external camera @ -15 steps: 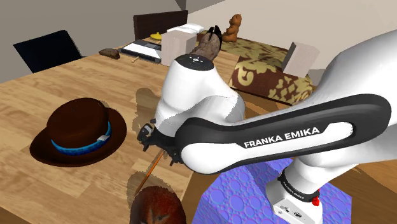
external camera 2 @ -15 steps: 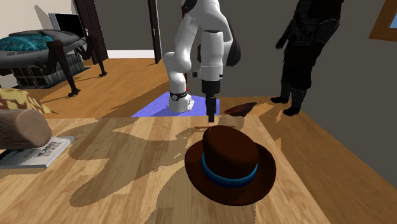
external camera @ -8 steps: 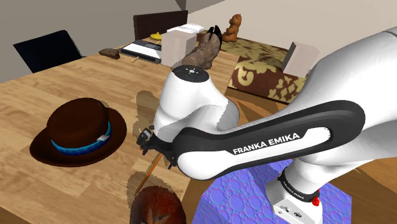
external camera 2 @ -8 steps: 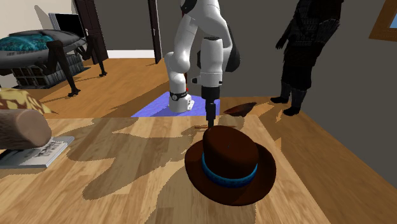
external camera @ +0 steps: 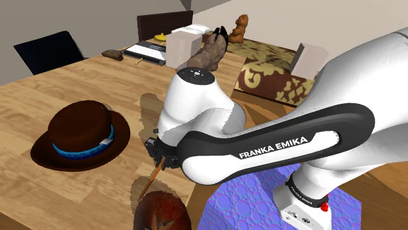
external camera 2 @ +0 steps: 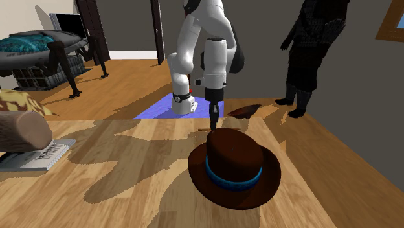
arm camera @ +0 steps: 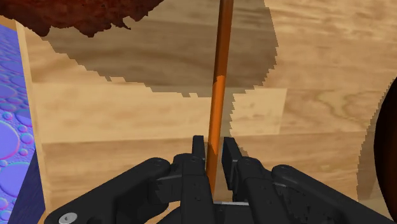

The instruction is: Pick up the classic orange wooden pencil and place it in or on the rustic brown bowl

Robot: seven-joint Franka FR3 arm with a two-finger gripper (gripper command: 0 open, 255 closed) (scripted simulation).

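My black two-finger tool (arm camera: 214, 156) clasped the slim orange wooden pencil (arm camera: 217, 102) between nearly closed fingers. The pencil lay on the light wooden surface (arm camera: 127, 114) and pointed towards the rough brown bowl (arm camera: 83, 13).

The pencil (arm camera: 218, 95) is orange, the bowl (external camera: 163, 212) a mottled reddish brown. The hat (external camera 2: 236, 152) is dark brown with a bright blue band (external camera 2: 234, 176). The table (external camera 2: 129, 188) has pale wood grain, and the stand (external camera: 255, 202) is purple-blue with circles.

Shoulder behind arm (external camera: 274, 140), second opposite, wrist close
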